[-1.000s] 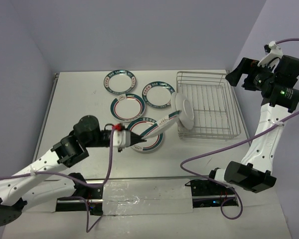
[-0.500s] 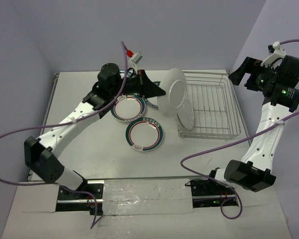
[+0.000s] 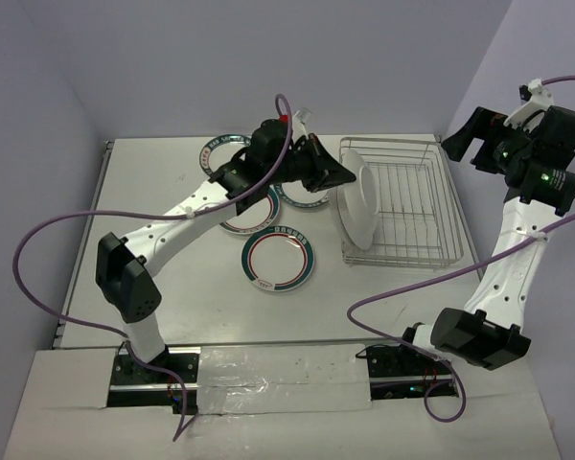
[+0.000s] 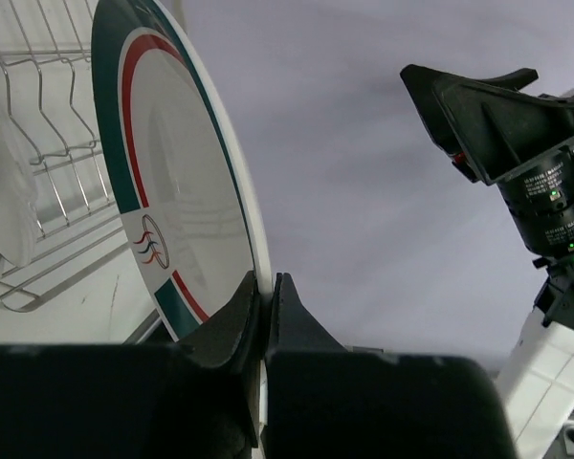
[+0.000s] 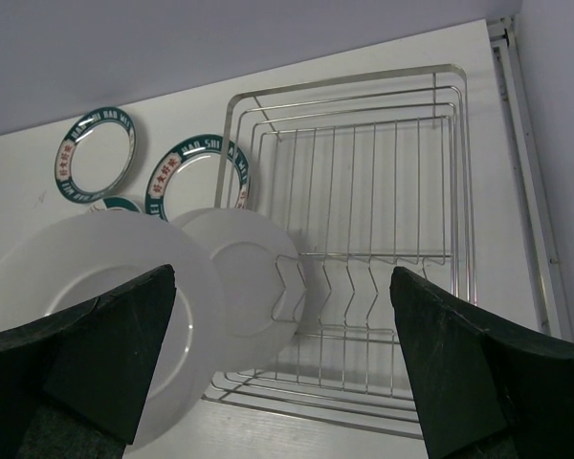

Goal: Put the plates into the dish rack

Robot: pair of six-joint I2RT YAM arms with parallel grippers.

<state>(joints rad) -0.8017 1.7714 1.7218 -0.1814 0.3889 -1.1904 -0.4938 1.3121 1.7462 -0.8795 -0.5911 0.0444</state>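
Observation:
My left gripper [image 3: 348,178] is shut on the rim of a green-rimmed plate [image 3: 358,195] and holds it upright on edge at the left end of the dish rack [image 3: 412,206]. In the left wrist view the fingers [image 4: 265,279] pinch the plate [image 4: 172,201], with the rack [image 4: 48,124] behind it. A second plate [image 3: 361,233] stands in the rack, white underside out, and also shows in the right wrist view [image 5: 244,287]. My right gripper [image 3: 468,140] is open and empty, high above the rack's right side; from it I see the rack [image 5: 383,191] and the held plate [image 5: 86,316].
Several plates lie flat on the table left of the rack: one in front [image 3: 279,258], one under the left arm [image 3: 241,218], two at the back [image 3: 220,153] [image 3: 302,192]. The rack's right part holds nothing. The walls are close behind and to the right.
My left arm has swung right and forward with the plate, from above the table's plates to the rack's left end, and turned the plate upright beside the racked one. The right arm has not moved.

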